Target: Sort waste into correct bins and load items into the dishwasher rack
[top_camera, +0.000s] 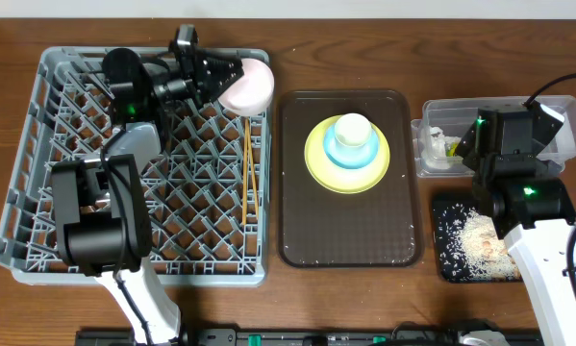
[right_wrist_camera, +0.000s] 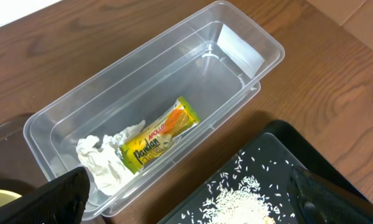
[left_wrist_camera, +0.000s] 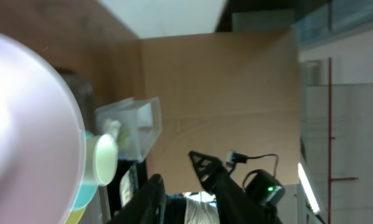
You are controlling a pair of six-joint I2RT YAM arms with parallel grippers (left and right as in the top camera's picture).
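1. Rack (top_camera: 25,173) of grey lattice takes up the left of the table. The chopsticks (top_camera: 249,173) lie side by side in its right part, with their long axis running from the far edge toward the near edge.
2. The left gripper (top_camera: 228,72) hangs over the rack's far right corner. The wrist view shows its fingers (left_wrist_camera: 214,177) parted with nothing between them. The white bowl (top_camera: 247,86) sits tilted just beside it; whether they touch cannot be told.
3. The brown tray (top_camera: 345,231) holds the yellow plate (top_camera: 316,159), with the blue bowl (top_camera: 350,149) on top of it and the cream cup in the bowl.
4. The overhead view barely resolves what is in the clear tub (right_wrist_camera: 248,53). The right wrist view shows the wrapper (right_wrist_camera: 158,142) lying along the tub's length, with the napkin (right_wrist_camera: 102,158) against its lower-left end.
5. The right gripper (right_wrist_camera: 189,180) is spread wide and empty above the tub's near wall and the black tray (top_camera: 451,216), which carries the scraps (top_camera: 480,240).
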